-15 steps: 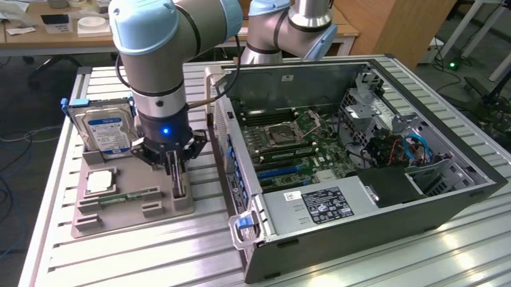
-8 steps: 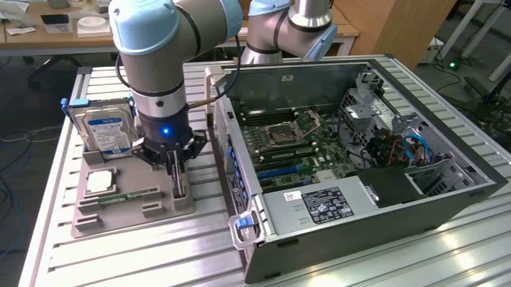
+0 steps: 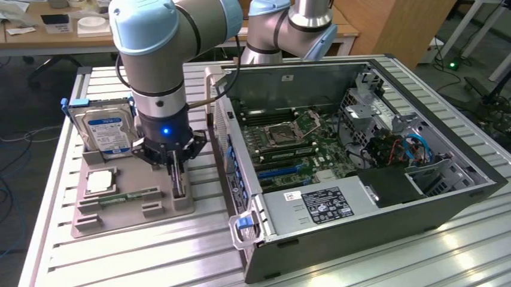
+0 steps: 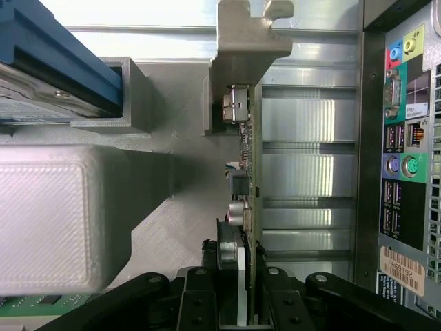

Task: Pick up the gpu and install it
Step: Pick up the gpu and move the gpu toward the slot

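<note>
The gpu [image 3: 178, 184] stands on its long edge in a slot of the grey holder [image 3: 131, 210], at the holder's side nearest the case [image 3: 375, 197]. In the wrist view it shows edge-on as a thin line, with its pale bracket [image 4: 249, 41] at the end farthest from the gripper [image 3: 174, 162]. Its long axis runs level, parallel to the case's rear panel.

The gripper hangs straight above the card and points down. It straddles the card's thickness near the end opposite the bracket, so the card lies directly below and between its two sides, not off to either hand. The gap across the card is narrow. The gripper already pinches the card. The card sits seated in its slot, not lifted.

A hard drive [image 3: 108, 134] stands in the same holder on the exterior view's left. The open case lies on the exterior view's right, on the same surface [image 3: 119, 260], just beside the holder.
</note>
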`<control>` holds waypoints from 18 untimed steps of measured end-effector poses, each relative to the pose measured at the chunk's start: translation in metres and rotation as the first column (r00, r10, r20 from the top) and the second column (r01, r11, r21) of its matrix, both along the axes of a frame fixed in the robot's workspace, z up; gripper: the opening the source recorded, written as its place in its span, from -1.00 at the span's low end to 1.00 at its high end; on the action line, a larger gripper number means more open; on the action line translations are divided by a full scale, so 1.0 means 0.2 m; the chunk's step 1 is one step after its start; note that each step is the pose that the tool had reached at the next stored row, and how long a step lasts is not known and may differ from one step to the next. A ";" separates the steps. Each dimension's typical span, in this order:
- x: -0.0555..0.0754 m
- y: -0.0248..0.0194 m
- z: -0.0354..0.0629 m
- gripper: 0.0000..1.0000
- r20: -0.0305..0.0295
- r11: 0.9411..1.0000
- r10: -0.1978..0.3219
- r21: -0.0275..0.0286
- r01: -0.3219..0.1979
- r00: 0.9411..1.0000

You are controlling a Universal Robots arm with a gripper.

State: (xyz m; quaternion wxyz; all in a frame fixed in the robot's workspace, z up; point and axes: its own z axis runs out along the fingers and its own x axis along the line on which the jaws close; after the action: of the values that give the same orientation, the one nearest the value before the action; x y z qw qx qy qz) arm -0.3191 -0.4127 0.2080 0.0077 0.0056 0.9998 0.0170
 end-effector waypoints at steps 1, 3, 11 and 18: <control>0.00 0.000 0.000 -0.44 0.000 1.000 0.000 0.000 0.000 1.000; 0.00 0.000 0.000 -0.44 0.000 1.000 0.000 0.000 0.000 1.000; 0.00 0.000 0.000 -0.44 0.000 1.000 0.000 0.002 0.000 1.000; 0.00 0.000 0.060 -0.44 0.000 1.000 0.000 0.003 0.000 1.000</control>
State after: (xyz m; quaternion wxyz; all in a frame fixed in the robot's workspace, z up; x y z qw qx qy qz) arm -0.3191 -0.4127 0.2199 0.0077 0.0057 0.9998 0.0187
